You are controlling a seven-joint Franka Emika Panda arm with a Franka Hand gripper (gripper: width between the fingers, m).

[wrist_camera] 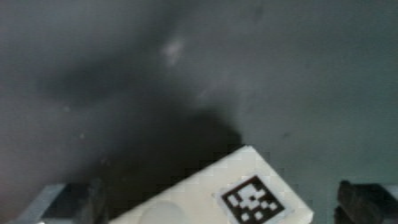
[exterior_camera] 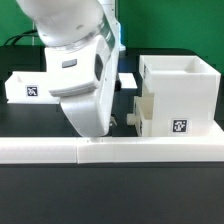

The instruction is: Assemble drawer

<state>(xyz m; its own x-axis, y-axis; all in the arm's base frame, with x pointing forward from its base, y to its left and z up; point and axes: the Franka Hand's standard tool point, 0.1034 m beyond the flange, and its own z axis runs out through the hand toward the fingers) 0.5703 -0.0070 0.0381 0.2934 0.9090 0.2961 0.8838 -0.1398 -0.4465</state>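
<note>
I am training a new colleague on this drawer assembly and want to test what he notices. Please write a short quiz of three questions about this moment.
1. True or false: the tall case stands on the exterior view's left.
2. In the wrist view, what lies below the open gripper?
A) the tagged corner of a white part
B) a red screw
C) a coiled cable
3. Fill in: the tray on the exterior view's left bears a black-and-white square ____.

Key
1. False: it stands on the exterior view's right.
2. A
3. tag
</note>
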